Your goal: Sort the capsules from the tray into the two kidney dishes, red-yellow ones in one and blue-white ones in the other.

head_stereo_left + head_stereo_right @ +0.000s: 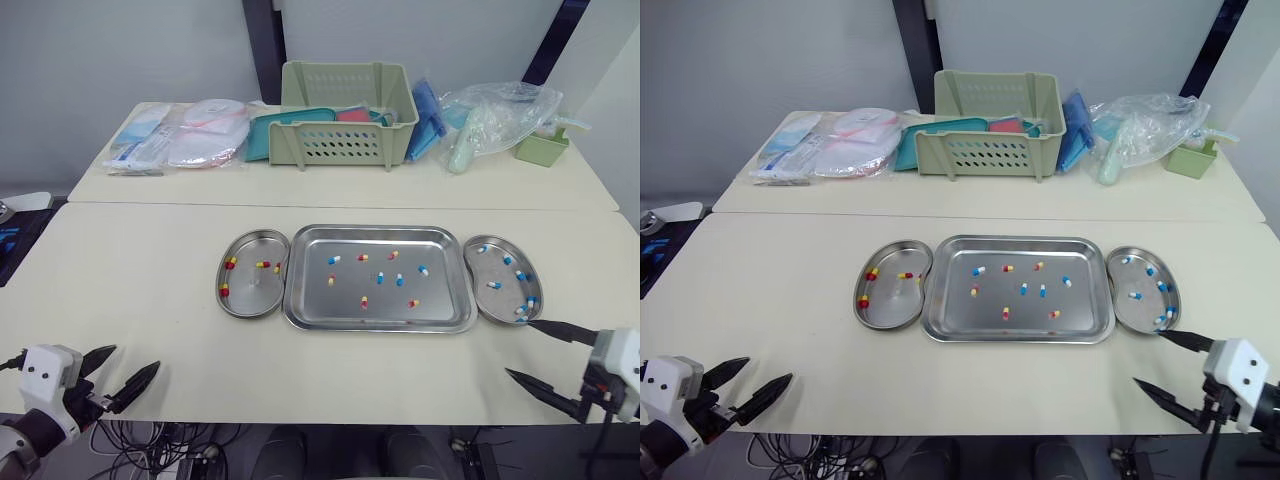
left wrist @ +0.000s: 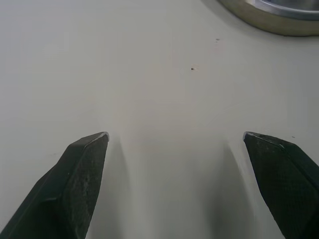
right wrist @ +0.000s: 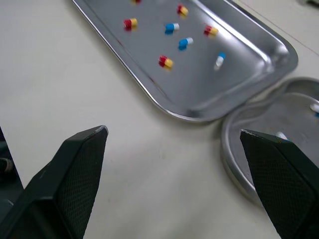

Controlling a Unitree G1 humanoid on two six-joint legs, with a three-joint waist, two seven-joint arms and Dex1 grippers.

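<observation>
- The tray (image 1: 440,250) is sitting in the middle of the front table (image 1: 130,270), well back from the table's front edge.
- Red-yellow capsules (image 1: 363,257) and blue-white capsules (image 1: 333,260) are lying mixed and spread out on the tray's flat floor, away from its rim.
- The left kidney dish (image 1: 252,295) is sitting just beside the tray's left edge. It is holding a few red-yellow ones.
- The right kidney dish (image 1: 485,300) is sitting just beside the tray's right edge. It is holding several blue-white ones.
- The left gripper (image 1: 135,358) is hanging by the table's front left edge, well apart from the left dish. Its two fingers are spread wide and holding nothing.
- The right gripper (image 1: 519,348) is hanging by the front right edge. Its fingers are also spread wide and holding nothing, and one fingertip is pointing close to the right dish's near rim.
- A wide strip of bare table is lying between the two grippers, in front of the tray.
- A green basket (image 1: 345,115) and bags (image 1: 500,115) are sitting on the back table, far behind the tray.
</observation>
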